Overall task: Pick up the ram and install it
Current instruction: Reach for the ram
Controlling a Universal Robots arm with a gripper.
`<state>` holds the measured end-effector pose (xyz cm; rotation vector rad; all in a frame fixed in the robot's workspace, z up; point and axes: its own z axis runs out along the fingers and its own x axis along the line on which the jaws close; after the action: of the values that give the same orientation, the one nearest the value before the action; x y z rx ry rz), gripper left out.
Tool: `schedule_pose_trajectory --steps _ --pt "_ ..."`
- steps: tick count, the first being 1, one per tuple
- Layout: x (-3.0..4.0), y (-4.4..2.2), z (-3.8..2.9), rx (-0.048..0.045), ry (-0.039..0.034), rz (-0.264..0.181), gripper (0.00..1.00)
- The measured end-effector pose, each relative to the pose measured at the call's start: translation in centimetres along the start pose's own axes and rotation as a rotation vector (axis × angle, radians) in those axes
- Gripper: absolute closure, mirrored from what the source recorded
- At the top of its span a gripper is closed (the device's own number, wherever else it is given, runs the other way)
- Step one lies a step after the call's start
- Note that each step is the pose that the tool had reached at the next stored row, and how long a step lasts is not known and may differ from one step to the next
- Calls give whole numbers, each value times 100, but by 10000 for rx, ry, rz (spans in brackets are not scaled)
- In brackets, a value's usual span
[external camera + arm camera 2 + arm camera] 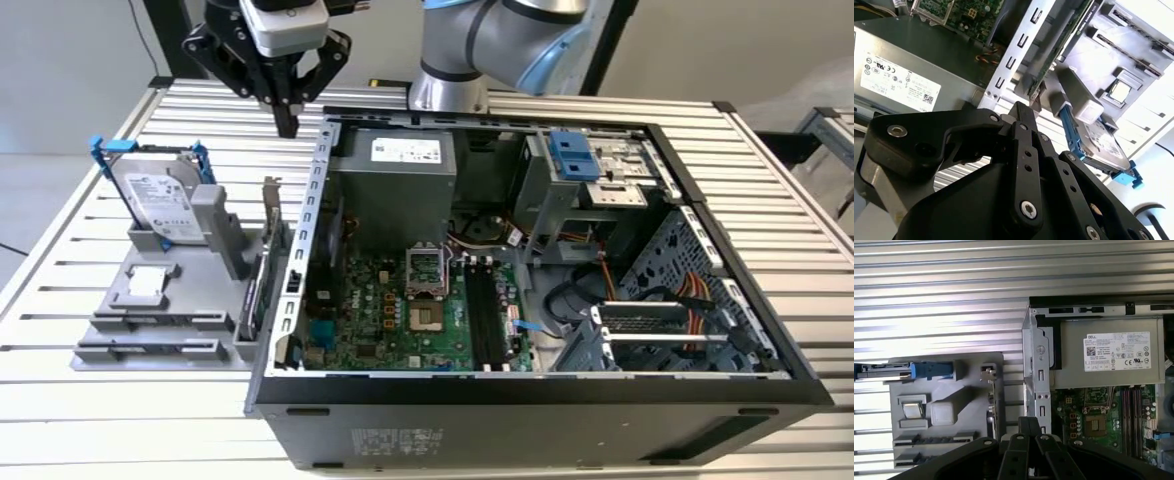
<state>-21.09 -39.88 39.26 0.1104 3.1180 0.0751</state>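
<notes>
My gripper point(286, 128) hangs shut with nothing between its fingers, high over the table by the back corner of the open computer case point(318, 200), on the exterior view's left. Both wrist views show the black fingers pressed together, at the gripper point(1024, 109) and the gripper point(1029, 423). Inside the case, the motherboard's long dark memory slots point(483, 320) lie beside the processor socket, and those memory slots point(1132, 415) appear again in the first wrist view. The ram is hidden from me. A grey parts holder point(120, 340) with two long grooves point(929, 441) stands beside the case.
The holder carries a silver hard drive point(158, 200) with blue handles, a card with a metal bracket point(267, 250) and a small square chip point(150, 285). A grey power supply point(396, 165) fills the case's back corner. Cables and a drive cage point(601, 170) crowd the right side.
</notes>
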Motion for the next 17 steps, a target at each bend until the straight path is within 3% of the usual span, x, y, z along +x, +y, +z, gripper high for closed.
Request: schedule_pose_trajectory --steps 17 --pt "110 -8 -3 0 0 0 100"
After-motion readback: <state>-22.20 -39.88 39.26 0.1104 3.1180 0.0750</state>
